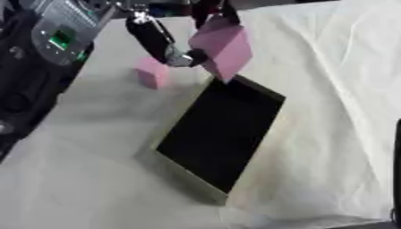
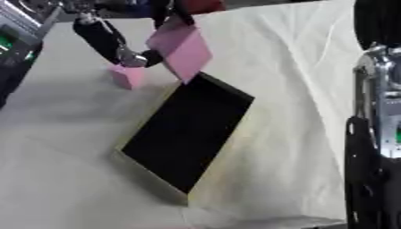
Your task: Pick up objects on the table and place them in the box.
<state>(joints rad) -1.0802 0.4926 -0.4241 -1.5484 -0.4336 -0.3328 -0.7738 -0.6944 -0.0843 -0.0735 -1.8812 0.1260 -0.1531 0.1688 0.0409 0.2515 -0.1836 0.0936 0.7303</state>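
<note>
Your left hand's fingers (image 1: pixel 168 47) are curled round a large pink block (image 1: pixel 223 47), pinching it from the side and from above, so the block hangs tilted with one corner pointing down. That corner sits just over the far end of the box (image 1: pixel 181 173), a shallow tray with pale walls and a dark inside, lying askew across the middle of the tabletop (image 1: pixel 78 188). By the look of it you are in the carry-and-place step: the block is lifted clear of the cloth and has reached the box's far rim, but is not yet inside.

The next move calls for bringing the block a little further toward the box's middle, then lowering it before you let go; released where it hangs, it could catch the far wall and tip out onto the cloth.

A second, smaller pink block (image 1: pixel 152 72) stands on the tabletop just beyond the box's far left corner, untouched, so it is left to fetch.

Your right arm (image 2: pixel 376 134) shows only along the right edge of the right eye view; you cannot tell its fingers from here.
</note>
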